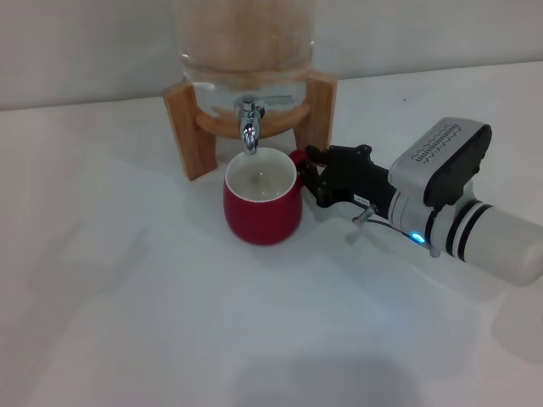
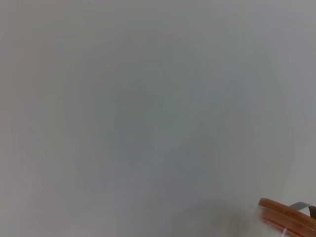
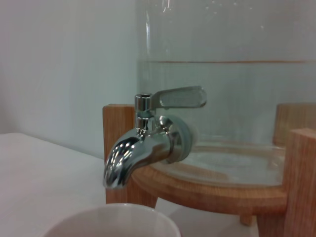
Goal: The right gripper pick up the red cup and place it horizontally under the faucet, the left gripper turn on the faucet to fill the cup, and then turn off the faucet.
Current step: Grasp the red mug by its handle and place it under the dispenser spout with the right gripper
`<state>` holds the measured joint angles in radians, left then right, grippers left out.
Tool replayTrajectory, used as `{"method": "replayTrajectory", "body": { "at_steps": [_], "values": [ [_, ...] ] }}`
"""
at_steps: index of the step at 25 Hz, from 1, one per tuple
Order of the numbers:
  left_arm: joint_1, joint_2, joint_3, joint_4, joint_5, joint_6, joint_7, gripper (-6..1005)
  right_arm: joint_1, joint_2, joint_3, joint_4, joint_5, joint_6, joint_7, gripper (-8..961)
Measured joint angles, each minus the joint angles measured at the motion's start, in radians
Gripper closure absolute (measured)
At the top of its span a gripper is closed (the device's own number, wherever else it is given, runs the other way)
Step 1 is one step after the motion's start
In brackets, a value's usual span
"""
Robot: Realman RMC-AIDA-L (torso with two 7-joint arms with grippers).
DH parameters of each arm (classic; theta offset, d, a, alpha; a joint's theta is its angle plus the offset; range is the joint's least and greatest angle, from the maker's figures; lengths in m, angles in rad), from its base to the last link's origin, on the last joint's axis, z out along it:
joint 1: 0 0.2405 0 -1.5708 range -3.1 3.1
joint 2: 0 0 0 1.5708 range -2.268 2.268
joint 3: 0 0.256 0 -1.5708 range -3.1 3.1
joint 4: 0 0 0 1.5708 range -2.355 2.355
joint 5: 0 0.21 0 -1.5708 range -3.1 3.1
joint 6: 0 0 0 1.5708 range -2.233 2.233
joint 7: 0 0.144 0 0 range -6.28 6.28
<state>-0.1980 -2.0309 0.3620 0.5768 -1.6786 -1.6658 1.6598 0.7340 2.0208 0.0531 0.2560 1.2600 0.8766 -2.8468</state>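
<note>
You are looking down at a plain white table [image 1: 153, 322] that fills nearly the whole head view, its matte surface running from six o'clock up to a straight back edge at about eleven and one o'clock. Behind that edge a bare pale wall [image 1: 76, 42] rises across twelve o'clock, slightly greyer than the tabletop. Soft, diffuse light falls from above; you can see faint grey shadows pooled on the table toward six and four o'clock. In the right wrist view the same wall [image 3: 59, 59] shows as an even pale grey-green, with the white tabletop [image 3: 39, 173] meeting it low at eight o'clock.
</note>
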Motion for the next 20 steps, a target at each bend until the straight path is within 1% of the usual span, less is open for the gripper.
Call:
{"method": "replayTrajectory", "body": {
  "at_steps": [20],
  "values": [
    [0.0, 0.0, 0.0, 0.0, -0.001, -0.006, 0.001, 125, -0.002, -0.004, -0.011, -0.007, -0.022, 0.003, 0.032, 708]
  ]
}}
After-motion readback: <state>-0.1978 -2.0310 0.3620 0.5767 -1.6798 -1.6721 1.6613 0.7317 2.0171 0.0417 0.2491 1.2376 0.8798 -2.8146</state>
